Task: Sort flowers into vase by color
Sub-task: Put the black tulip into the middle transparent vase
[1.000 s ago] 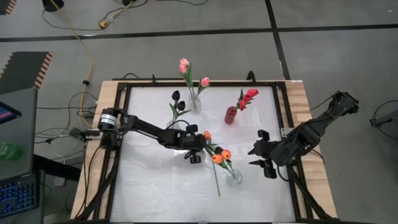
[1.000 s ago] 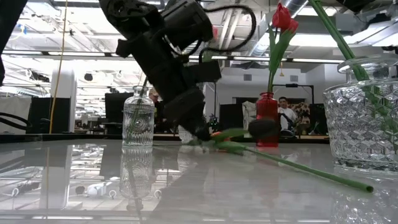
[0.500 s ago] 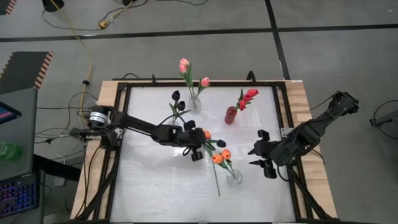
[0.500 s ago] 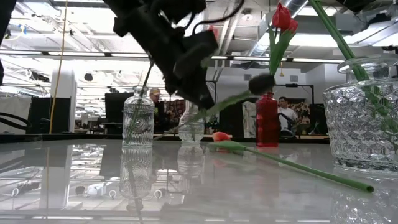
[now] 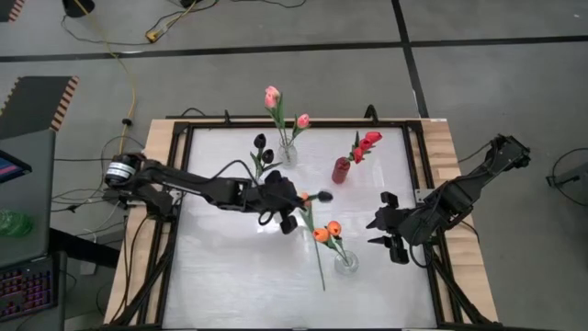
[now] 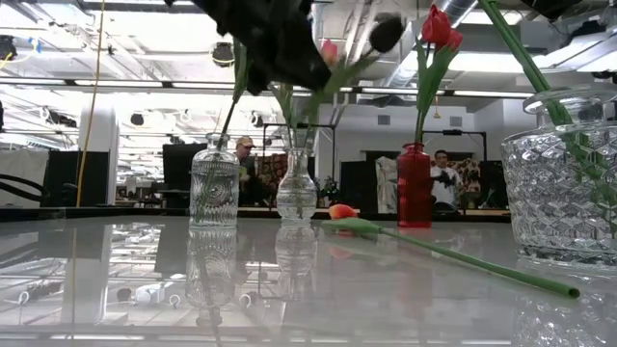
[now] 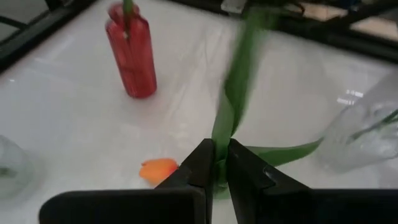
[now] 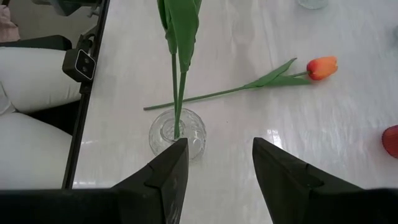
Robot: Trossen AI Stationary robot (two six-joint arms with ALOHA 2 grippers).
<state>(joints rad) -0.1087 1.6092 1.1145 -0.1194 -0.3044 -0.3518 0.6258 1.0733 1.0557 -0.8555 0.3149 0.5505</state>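
- Black tulip (image 5: 324,196): a dark rounded head on a thin green stem with a long strap leaf, held above the middle of the table by the left gripper (image 7: 215,167), whose fingers are clamped on the stem. Judged to be in transit, not yet in a vase.
- Orange tulip (image 8: 321,67): lies flat on the table just below the left gripper, its stem running toward 6 o'clock in the high view past the round glass vase (image 5: 346,263). Judged to be the one flower left unsorted besides the held one.
- Round glass vase: clear, squat and faceted, at 5 o'clock of table centre, already holding two orange tulips (image 5: 327,231).
- Clear bottle vase (image 5: 267,178): ribbed glass, at 10 o'clock of centre, holding two black tulips (image 5: 263,147); the likely destination.
- Slim glass vase (image 5: 288,153): at 12 o'clock, holding pink tulips (image 5: 273,97).
- Red bottle vase (image 5: 341,170): opaque, glossy, at 1 o'clock, holding red tulips (image 5: 367,141).
- Table (image 5: 220,276): white, glossy, reflective, edged by a dark frame.
- Right gripper (image 5: 382,232): waits at 4 o'clock near the round vase, fingers apart and empty.
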